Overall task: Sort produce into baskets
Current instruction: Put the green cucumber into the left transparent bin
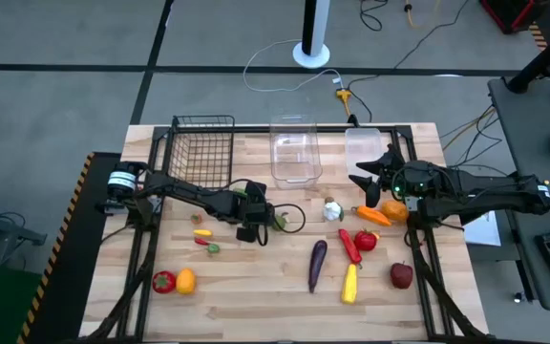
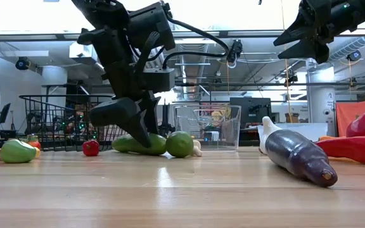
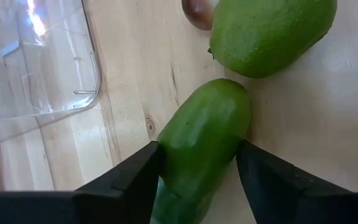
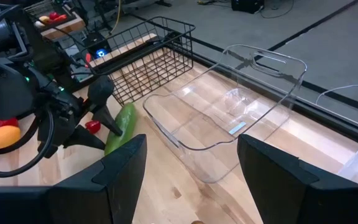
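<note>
A green cucumber (image 3: pixel 204 137) lies on its side on the wooden table, one end close to a green round fruit (image 3: pixel 269 31). My left gripper (image 3: pixel 197 155) stands over the cucumber at the table's middle left (image 1: pixel 256 227), its fingers closed against the cucumber's two sides. My right gripper (image 4: pixel 191 180) hangs open and empty above the table's right part (image 1: pixel 366 177). At the far edge stand a black wire basket (image 1: pixel 203 148) and two clear bins (image 1: pixel 294 148) (image 1: pixel 363 153). My left gripper pinches the cucumber's two long sides (image 3: pixel 166 149) between its two fingers, a little back from the end by the green fruit. The fingers (image 2: pixel 128 120) slant down from above and lie across the cucumber. The cucumber (image 2: pixel 138 144) rests on the table.
Loose produce lies across the table's near half: purple eggplant (image 1: pixel 318 265), red pepper (image 1: pixel 349 246), yellow pepper (image 1: pixel 350 284), apple (image 1: pixel 401 275), garlic (image 1: pixel 332 210), and a red and a yellow pepper at near left (image 1: pixel 175 281). Small pieces (image 1: pixel 206 239) lie left of my left gripper.
</note>
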Tool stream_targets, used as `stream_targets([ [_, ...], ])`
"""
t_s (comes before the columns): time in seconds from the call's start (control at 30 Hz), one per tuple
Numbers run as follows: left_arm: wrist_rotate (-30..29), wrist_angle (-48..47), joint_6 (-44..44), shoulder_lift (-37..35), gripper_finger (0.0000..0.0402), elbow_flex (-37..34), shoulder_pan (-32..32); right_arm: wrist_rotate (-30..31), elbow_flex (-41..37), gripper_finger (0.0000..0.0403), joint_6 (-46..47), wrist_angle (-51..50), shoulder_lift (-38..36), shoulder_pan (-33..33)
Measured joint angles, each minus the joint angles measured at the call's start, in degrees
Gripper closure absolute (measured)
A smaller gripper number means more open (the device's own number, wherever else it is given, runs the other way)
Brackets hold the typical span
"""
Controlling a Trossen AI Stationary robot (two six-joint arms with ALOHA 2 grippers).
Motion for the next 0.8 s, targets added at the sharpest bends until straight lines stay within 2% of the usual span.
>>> stream_targets([
  [0.4,0.72,0.98,0.00,1.53,0.0167,0.00,0.09,-0.01,-0.01,0.0158,-0.58,-0.34,0.00,0.00],
  [0.8,1.65,1.14,0.76,2.18,0.0171,-0.06,0.02,-0.03,-0.02,0.0158,-0.55,-0.42,0.00,0.01],
])
